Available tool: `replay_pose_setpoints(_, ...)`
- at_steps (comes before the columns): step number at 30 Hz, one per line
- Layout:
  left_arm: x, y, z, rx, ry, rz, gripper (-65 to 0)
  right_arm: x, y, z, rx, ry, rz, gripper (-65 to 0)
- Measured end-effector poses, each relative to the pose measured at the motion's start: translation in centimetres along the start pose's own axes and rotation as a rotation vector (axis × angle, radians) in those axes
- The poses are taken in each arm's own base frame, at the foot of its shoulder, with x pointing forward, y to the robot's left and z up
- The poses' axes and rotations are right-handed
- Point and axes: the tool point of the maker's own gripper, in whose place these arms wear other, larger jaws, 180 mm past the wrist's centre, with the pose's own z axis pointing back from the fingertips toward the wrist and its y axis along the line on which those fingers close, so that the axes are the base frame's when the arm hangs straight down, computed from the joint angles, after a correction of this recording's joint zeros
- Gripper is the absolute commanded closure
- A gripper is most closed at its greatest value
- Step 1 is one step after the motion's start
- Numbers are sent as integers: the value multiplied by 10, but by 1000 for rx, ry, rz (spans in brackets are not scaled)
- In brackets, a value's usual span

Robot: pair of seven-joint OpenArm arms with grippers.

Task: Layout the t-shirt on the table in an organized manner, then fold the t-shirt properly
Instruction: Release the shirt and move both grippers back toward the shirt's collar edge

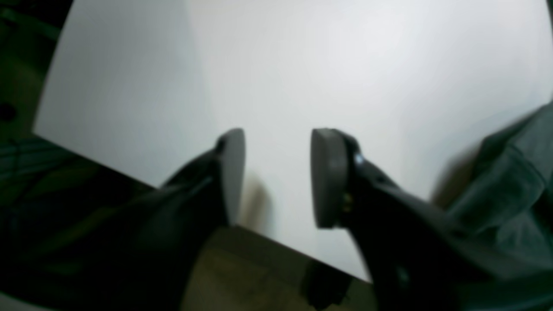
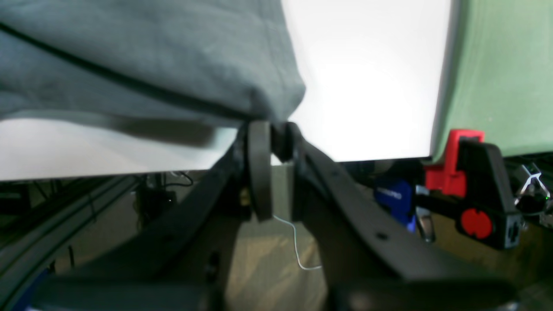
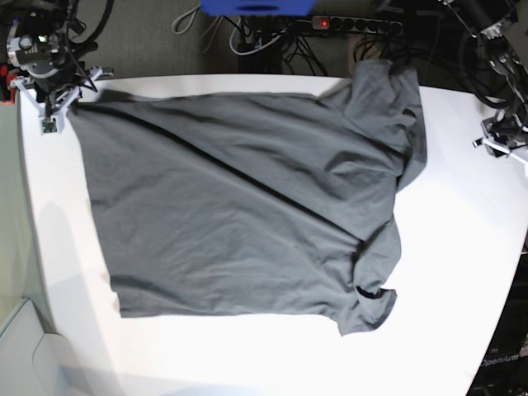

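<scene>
The dark grey t-shirt (image 3: 247,206) lies spread on the white table (image 3: 462,272), with one sleeve bunched at the far right corner and the other folded near the front right. At the table's far left corner my right gripper (image 3: 51,115) holds the shirt's corner. In the right wrist view this right gripper (image 2: 274,127) has its jaws nearly together, pinching the t-shirt (image 2: 151,56), which is lifted slightly off the table (image 2: 367,86). My left gripper (image 1: 278,138) stands open over bare table (image 1: 302,65), nothing between its fingers, with the t-shirt (image 1: 510,177) off to its right. In the base view the left gripper (image 3: 499,140) sits at the table's right edge.
A red and black clamp (image 2: 468,181) grips the table edge beside a green panel (image 2: 497,65). Cables and a power strip (image 3: 355,25) run behind the table. The table edge passes just under the left gripper, with floor (image 1: 259,276) below.
</scene>
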Motion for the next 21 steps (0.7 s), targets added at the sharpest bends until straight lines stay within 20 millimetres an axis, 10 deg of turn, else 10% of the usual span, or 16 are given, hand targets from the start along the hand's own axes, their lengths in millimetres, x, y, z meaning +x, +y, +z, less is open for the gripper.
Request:
replay_pose_setpoints(14,16,-12,11,-5,-67,-28,-363,-1,-1,0,-3,3,-1,-209)
replay_pose_setpoints(21,5,-62,23,-98,-46,-169,-363,6,-1,-1,-4,-13,-5,-217)
